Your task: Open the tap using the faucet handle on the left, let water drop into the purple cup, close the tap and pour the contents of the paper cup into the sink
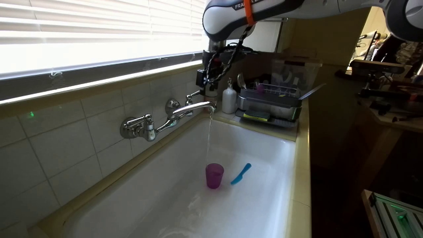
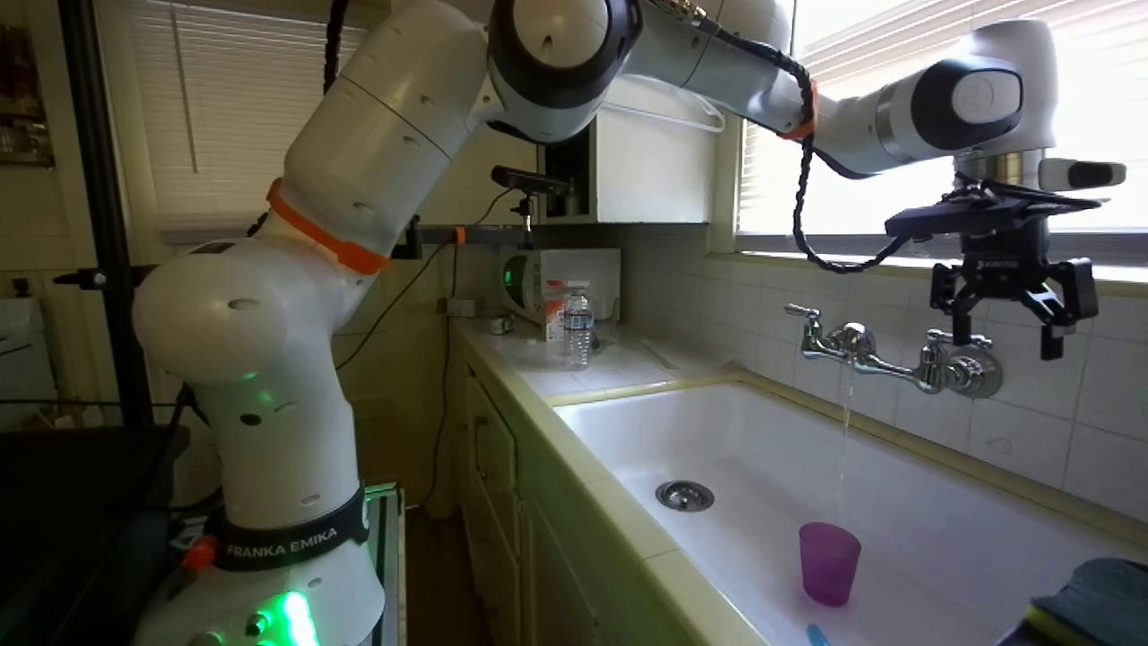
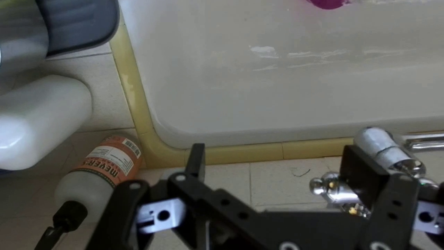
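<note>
Tap (image 1: 195,106) running: filling seems the step in hand.
Sink (image 1: 264,211) below; gripper (image 2: 1006,339) empty, fingers (image 3: 362,173) spread; purple cup (image 1: 214,178) upright on the sink floor at the stream's (image 1: 209,137) foot; near the fingers, a handle (image 3: 341,192) to turn off next, probably.

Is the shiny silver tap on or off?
The shiny silver tap is on: a thin clear stream of water runs from its curved spout in both exterior views.

This place is looking like a kitchen: a microwave (image 2: 580,266) is standing on a tiled bench (image 2: 619,368), and a dish rack (image 1: 269,100) is sitting beside a white sink (image 1: 254,205).
</note>
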Controlling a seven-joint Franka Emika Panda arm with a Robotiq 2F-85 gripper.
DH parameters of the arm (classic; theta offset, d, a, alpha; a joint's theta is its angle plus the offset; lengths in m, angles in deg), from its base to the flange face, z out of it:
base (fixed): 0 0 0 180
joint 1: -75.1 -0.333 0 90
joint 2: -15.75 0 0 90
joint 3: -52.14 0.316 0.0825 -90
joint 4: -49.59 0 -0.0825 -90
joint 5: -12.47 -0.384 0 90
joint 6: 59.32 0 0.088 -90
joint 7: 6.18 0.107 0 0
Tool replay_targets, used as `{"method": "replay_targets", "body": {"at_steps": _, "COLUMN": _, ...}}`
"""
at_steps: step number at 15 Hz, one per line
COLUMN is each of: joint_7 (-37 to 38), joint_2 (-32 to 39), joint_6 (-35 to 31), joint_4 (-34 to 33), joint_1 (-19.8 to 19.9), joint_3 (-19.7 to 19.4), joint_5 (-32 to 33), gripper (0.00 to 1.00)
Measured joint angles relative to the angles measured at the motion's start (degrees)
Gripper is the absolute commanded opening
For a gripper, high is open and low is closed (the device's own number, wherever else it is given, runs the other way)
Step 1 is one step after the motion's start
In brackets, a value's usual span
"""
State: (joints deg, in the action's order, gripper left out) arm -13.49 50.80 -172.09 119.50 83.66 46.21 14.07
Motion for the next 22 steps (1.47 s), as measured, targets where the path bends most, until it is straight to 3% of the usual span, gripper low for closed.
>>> {"method": "replay_targets", "body": {"at_steps": 9, "joint_7": 1.0, "joint_2": 0.7, "joint_6": -5.4, "joint_4": 1.3, "joint_1": 1.1, "joint_3": 0.6, "joint_5": -3.3, "gripper": 1.0}}
{"method": "replay_targets", "body": {"at_steps": 18, "joint_7": 1.4, "joint_2": 0.5, "joint_6": -5.7, "joint_4": 2.2, "joint_1": 2.4, "joint_3": 1.2, "joint_5": -6.8, "gripper": 1.0}}
{"method": "replay_targets", "body": {"at_steps": 22, "joint_7": 1.4, "joint_2": -1.4, "joint_6": -7.5, "joint_4": 5.5, "joint_1": 2.3, "joint_3": 1.4, "joint_5": -6.9, "gripper": 1.0}}
